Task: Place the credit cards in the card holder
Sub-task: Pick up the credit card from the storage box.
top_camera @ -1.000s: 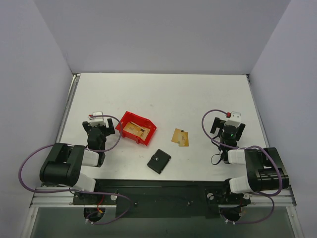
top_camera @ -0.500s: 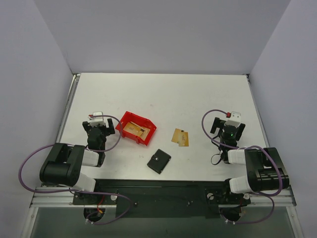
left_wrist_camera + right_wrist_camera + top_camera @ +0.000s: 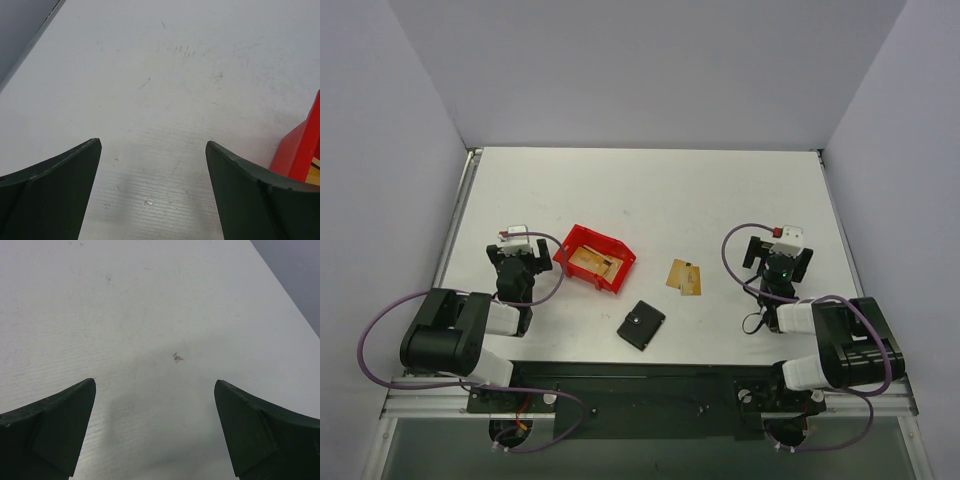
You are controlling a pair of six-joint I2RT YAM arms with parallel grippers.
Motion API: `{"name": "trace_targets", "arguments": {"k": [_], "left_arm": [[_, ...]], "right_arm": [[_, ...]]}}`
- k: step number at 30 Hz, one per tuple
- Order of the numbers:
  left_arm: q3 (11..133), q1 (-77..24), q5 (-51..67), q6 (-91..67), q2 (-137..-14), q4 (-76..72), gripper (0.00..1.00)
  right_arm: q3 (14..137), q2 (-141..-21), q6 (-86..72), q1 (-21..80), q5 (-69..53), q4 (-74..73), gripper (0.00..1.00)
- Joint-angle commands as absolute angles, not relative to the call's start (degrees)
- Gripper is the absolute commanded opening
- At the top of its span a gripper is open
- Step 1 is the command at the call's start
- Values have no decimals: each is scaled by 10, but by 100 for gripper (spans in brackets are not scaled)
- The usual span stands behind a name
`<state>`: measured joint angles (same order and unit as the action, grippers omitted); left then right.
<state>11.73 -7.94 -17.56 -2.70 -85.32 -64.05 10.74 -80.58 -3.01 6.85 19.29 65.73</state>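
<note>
Nearest the front edge of the worktop (image 3: 650, 190), the black card holder (image 3: 641, 325) lies closed and flat between the two arms, exactly where it lay a second ago. Just beyond it and to the right, two gold credit cards (image 3: 684, 277) overlap on the bare surface, also unmoved. The right hand (image 3: 155, 385) has drifted slightly to the left; its fingers are spread wide, holding and touching nothing, well right of the cards. The left hand (image 3: 152, 150) has not shifted and is equally wide and empty, with the red bin (image 3: 594, 257) just to its right, more tan cards inside. Past both hands, the worktop runs bare to the walls.
</note>
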Motion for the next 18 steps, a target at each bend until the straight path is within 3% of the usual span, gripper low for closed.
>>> {"name": "trace_targets", "arguments": {"k": [1, 14, 18], "left_arm": [[137, -82, -178, -23, -855, -653, 97], [143, -80, -158, -19, -847, -637, 97], [188, -81, -144, -11, -812, -527, 97]], "right_arm": [[98, -787, -28, 74, 221, 695, 100], [141, -782, -47, 54, 185, 615, 100], [236, -737, -33, 69, 196, 415, 100]]}}
